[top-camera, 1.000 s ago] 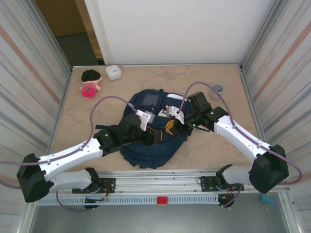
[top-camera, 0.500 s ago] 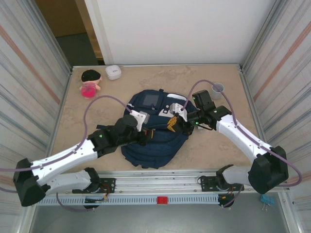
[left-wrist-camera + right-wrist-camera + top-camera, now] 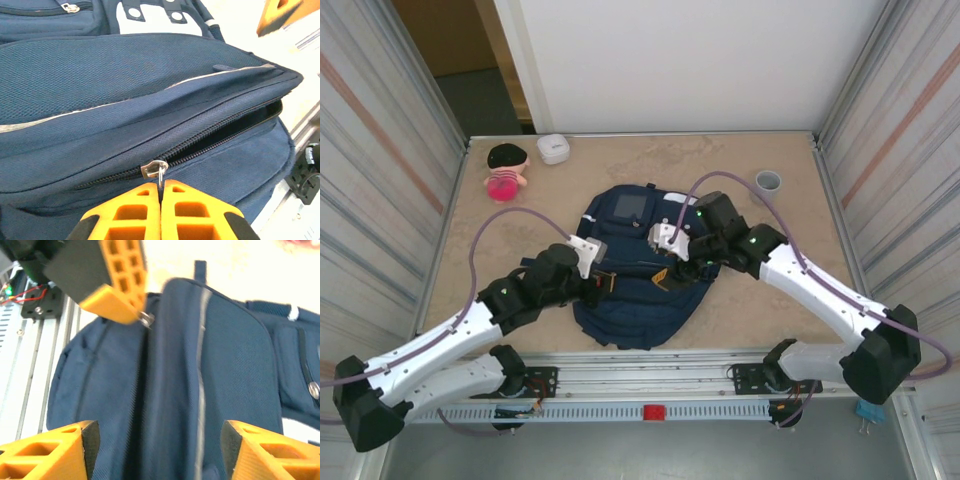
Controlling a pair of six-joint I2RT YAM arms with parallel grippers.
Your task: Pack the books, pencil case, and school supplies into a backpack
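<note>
The backpack (image 3: 635, 290) lies flat in the middle of the tabletop (image 3: 770, 300), between the two arms, with its white-patched front pockets turned toward the far wall. The left gripper (image 3: 161, 187) is clenched on the small metal zipper pull (image 3: 155, 169). In the left wrist view the two orange fingers (image 3: 135, 210) are pressed together, with the tab pinched between their tips. What matters for the next move is how the zip track lies from that pinch. In this view it runs away to the right and slightly up, and a dark gap has parted on that side, toward the rail end of the pack. To the left of the slider the teeth look meshed. As I judge it, opening the main compartment wider means drawing the pull along the track's long axis toward the meshed side, not lifting it off the fabric. The right gripper (image 3: 672, 262) is released, its fingers (image 3: 50, 450) spread wide and grasping nothing, over the pack just beside the left one. From the right wrist view the pull (image 3: 146, 319) sits ahead, at the tip of the left fingers (image 3: 120, 285). The left arm is therefore the one placed to work the zip — the right is near enough to steady the cloth.
</note>
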